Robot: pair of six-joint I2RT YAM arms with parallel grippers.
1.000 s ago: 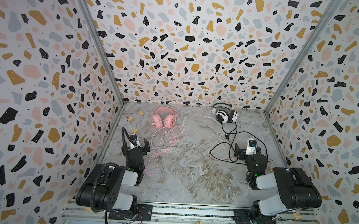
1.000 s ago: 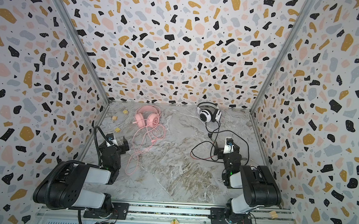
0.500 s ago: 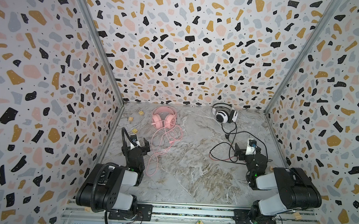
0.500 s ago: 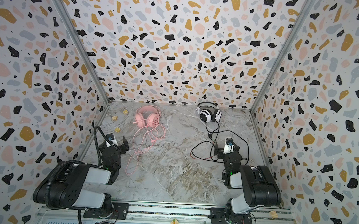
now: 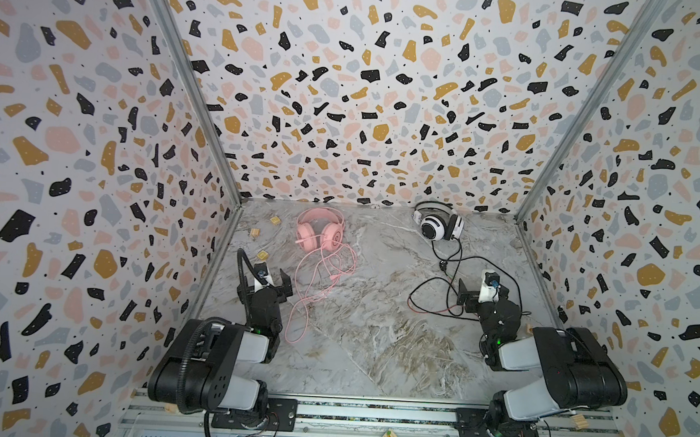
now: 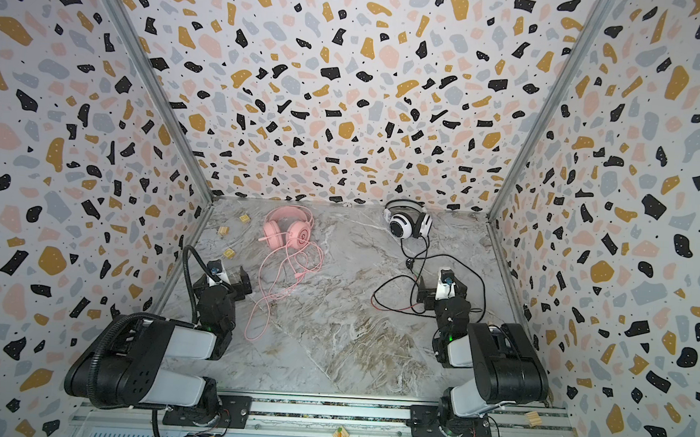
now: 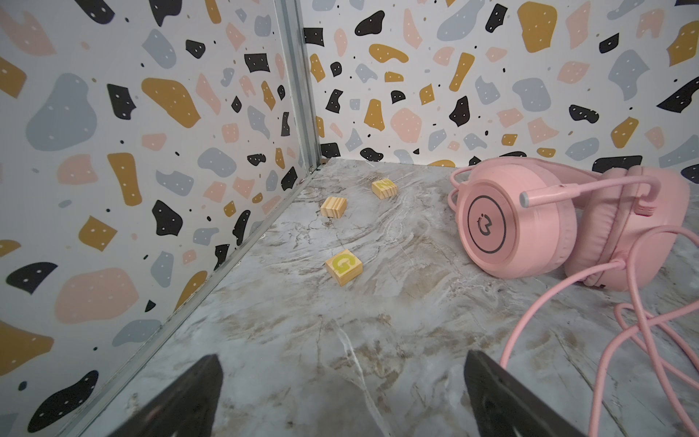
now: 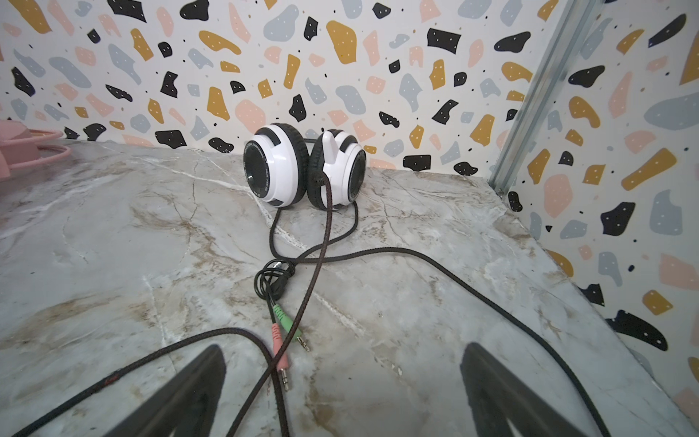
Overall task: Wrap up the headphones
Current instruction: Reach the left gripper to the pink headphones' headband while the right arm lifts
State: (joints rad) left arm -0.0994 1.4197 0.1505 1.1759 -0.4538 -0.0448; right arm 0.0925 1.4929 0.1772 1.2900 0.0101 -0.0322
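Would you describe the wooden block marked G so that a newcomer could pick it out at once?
On the marble tabletop, between the left wall and the pink headset, lie three wooden blocks. The G block lies frontmost, apart from the plain block and the farthest block, and alone bears a yellow G.

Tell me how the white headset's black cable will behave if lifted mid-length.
The black cable lies in loose curves, so it is probably floppy and would sag either side of a grip. It crosses itself near the green plug, so lifting may drag a tangle. Its braided look suggests decent grip.
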